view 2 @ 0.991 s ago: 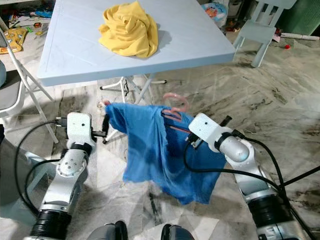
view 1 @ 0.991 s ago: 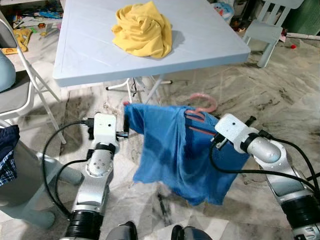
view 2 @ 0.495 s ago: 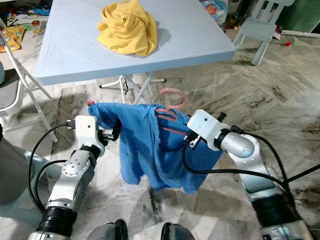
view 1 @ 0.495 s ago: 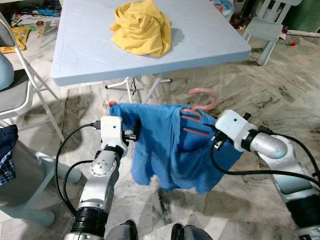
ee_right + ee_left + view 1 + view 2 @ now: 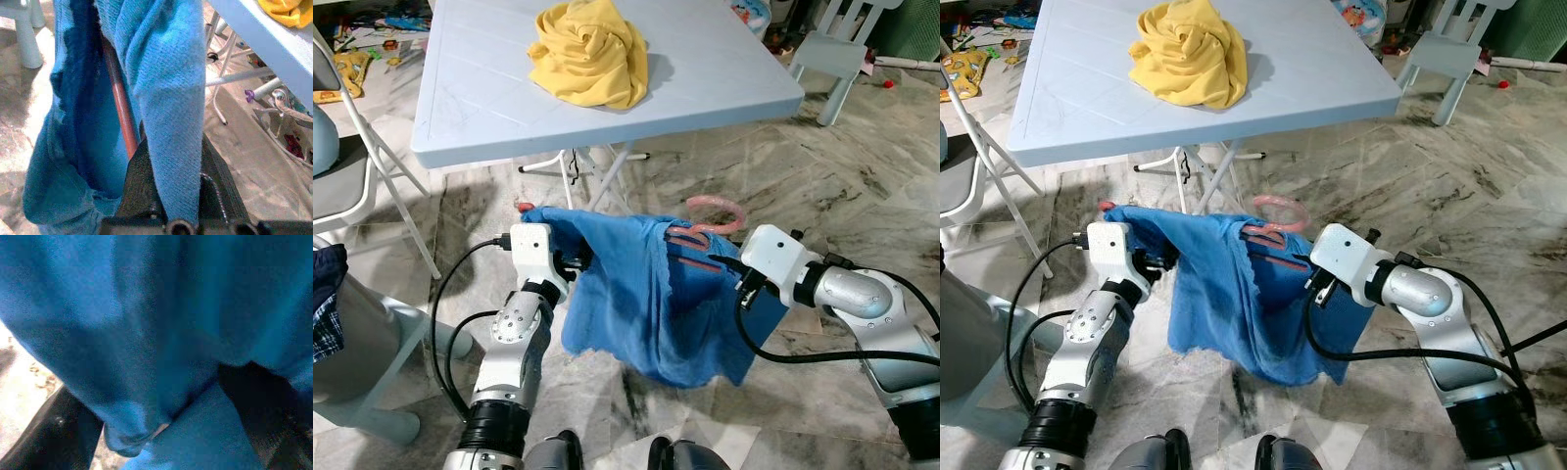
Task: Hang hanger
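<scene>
In the left eye view, a blue cloth garment (image 5: 651,294) on a pink plastic hanger (image 5: 705,220) is held above the marble floor (image 5: 822,186), below the pale blue worktop (image 5: 489,98) carrying a crumpled yellow cloth (image 5: 590,54). In the left wrist view, the left gripper (image 5: 161,431) is covered by cloth; its state cannot be told. In the right wrist view, the right gripper (image 5: 166,181) has the blue cloth between its fingers.

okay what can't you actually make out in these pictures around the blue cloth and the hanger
- Left gripper: in the left eye view the blue cloth covers its tips; the blurred left wrist view doesn't settle its hold.
- Right gripper: cloth between its fingers; hold on the hanger's bar unclear.
- Pink hanger: hook and a bar show; cloth hides the rest.
</scene>
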